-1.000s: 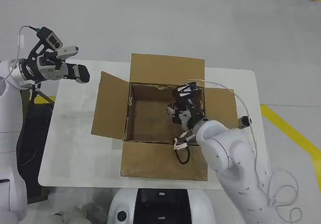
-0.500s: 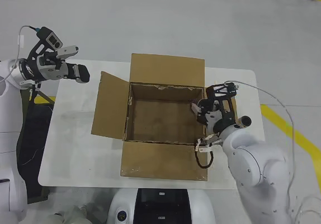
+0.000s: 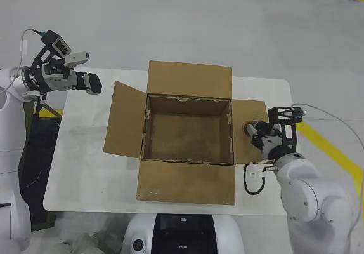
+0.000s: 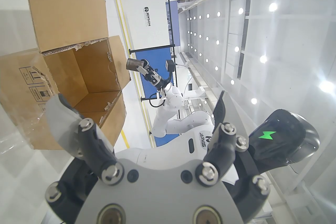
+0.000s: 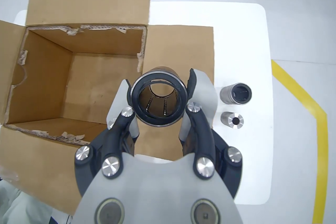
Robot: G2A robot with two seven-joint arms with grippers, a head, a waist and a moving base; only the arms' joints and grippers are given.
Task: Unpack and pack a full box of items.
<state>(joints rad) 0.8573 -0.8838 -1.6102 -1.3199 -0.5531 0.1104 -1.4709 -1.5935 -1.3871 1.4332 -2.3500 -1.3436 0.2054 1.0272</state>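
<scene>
Cardboard box [image 4: 68, 9] bears printed labels [image 4: 34, 83]; right gripper [image 5: 160, 83] fingers [image 5: 202, 93] clamp a bearing [image 5: 159, 122].

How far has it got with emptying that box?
Done: the box looks empty, and a big cylinder and a small cylinder sit on the table beside its flap. In hand: the right gripper holds a sleeve above that flap. The left gripper is open, away from the box. Left: probably just setting the sleeve down on the table.
</scene>
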